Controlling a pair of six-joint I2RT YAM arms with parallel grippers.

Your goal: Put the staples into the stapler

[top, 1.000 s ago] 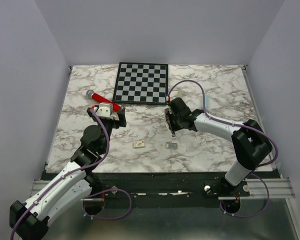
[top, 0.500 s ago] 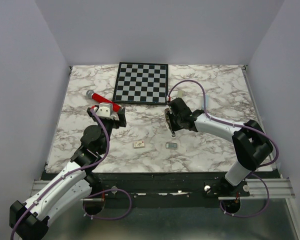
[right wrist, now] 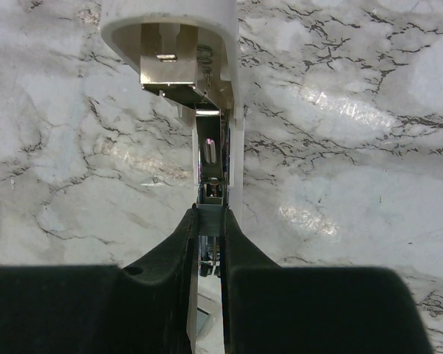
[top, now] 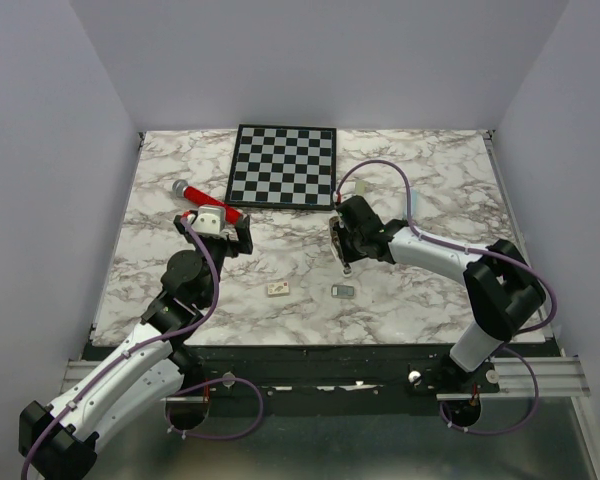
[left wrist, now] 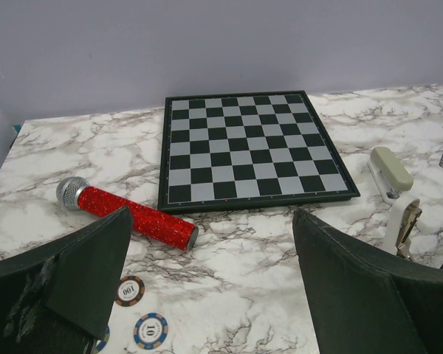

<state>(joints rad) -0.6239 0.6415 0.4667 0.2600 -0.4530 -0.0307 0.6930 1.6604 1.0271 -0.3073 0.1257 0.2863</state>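
Staples (top: 344, 290), a small flat silvery block, are held over the marble table (top: 430, 290) nearward of the chessboard (top: 283, 165), off its right corner. Right gripper (right wrist: 209, 215) pinches them narrowly at the metal rail of the opened white stapler (right wrist: 179, 29); left gripper (left wrist: 213, 251) stands wide

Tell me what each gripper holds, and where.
The right gripper pinches the staples at the opened stapler's narrow metal rail. The left gripper is open and holds nothing.

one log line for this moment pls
right gripper shut on staples | left gripper open, empty | staples in right gripper, being loaded
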